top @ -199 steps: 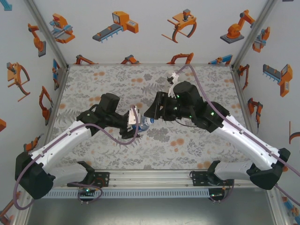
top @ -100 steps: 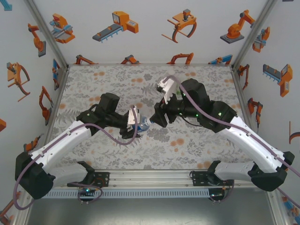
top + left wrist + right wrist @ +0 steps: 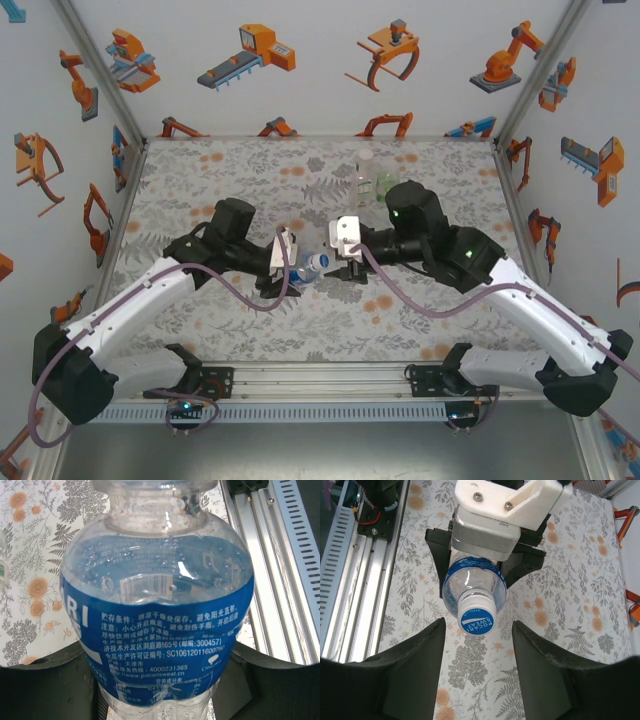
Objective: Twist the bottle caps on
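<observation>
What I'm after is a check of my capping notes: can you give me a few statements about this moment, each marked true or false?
1. The left gripper holds the blue-label bottle. True.
2. That bottle's neck is bare. False: a cap printed in blue sits on it.
3. The right gripper is clamped on the cap. False: its jaws stand open on either side of the cap, with a gap on each side.
4. A slim clear bottle and a green-tinted bottle are on the table, beyond the right arm. True.
</observation>
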`<state>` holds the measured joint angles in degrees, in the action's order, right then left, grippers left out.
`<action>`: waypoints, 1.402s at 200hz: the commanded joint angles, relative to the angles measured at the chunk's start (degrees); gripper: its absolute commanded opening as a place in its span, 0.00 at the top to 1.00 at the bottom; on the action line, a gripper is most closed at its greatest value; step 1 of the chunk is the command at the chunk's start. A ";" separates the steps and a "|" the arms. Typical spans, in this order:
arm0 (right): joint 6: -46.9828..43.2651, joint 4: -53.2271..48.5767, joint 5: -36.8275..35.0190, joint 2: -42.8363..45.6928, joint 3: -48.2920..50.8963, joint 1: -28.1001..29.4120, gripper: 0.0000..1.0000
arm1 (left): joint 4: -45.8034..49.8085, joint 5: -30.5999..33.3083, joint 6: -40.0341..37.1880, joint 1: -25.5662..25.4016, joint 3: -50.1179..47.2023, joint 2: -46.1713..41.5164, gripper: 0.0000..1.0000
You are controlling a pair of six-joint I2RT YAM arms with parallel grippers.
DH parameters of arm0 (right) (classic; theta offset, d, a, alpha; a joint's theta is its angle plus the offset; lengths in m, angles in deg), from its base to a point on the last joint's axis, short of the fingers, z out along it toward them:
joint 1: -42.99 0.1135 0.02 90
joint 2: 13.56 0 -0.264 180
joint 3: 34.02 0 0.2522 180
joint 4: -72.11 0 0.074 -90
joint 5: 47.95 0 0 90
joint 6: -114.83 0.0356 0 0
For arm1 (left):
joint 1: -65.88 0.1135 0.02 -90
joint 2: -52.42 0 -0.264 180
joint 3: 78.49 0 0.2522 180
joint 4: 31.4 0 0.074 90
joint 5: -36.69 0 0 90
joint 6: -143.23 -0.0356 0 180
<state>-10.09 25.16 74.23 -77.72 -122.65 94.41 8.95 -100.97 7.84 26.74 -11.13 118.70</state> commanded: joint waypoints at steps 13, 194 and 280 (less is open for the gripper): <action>-3.10 4.13 2.46 0.75 1.45 0.17 0.52 | 0.92 -2.87 -1.46 -0.19 2.38 0.50 1.00; -3.76 -5.11 5.99 -5.44 -2.12 0.73 0.89 | 2.89 -5.44 -2.37 -0.23 3.41 1.84 1.00; 29.17 19.35 -7.95 2.42 12.60 0.69 1.00 | 2.58 -6.09 -3.42 -0.19 2.97 0.55 1.00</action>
<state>2.80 34.01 73.25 -76.67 -115.30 94.76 14.55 -101.69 5.85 26.92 -10.19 120.64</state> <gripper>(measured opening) 0.339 0.600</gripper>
